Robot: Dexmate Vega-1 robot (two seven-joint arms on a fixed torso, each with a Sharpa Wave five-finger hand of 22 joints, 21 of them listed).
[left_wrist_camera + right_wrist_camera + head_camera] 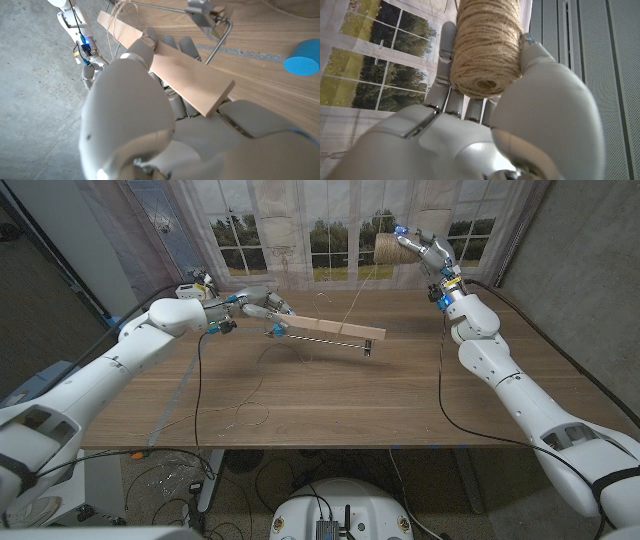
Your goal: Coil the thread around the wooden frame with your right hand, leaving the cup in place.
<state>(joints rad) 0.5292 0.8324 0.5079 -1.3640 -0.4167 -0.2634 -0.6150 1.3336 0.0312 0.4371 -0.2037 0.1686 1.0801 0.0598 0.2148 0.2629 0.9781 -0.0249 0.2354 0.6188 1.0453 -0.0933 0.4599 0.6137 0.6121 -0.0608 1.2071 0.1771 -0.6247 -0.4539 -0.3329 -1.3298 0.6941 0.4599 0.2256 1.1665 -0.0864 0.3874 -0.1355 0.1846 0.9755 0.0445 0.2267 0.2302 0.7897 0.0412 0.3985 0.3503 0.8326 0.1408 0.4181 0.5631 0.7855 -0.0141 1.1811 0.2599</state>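
**A:** What is the biggest thing here?

**B:** A wooden table (pixel 330 395) that spans the head view. Behind it hangs a backdrop (pixel 330 225) printed with windows and trees. Both white robot arms reach in over the tabletop from the near corners.

**A:** Where is the wooden frame?

**B:** The wooden frame (pixel 325 331) is a long pale plank, held above the table's far middle. The left hand (pixel 250 304) grips one end of it. In the left wrist view the plank (pixel 187 75) lies across the palm with the thumb pressed over its top face and the fingers (pixel 187 46) behind it. A metal clamp with a bent wire handle (pixel 210 22) is beside the plank there.

**A:** And the right hand?

**B:** The right hand (pixel 425 248) is raised high at the far right, in front of the backdrop, grasping a spool of twine (pixel 386 248). The right wrist view shows the tan spool (pixel 487 45) clasped between thumb and fingers.

**A:** Where is the thread?

**B:** The thread (pixel 352 305) runs down from the spool to the plank. Some turns (pixel 117 20) already wrap the plank near its far end.

**A:** The cup?

**B:** A blue cup (pixel 302 57) is on the table, well apart from the plank, seen in the left wrist view.
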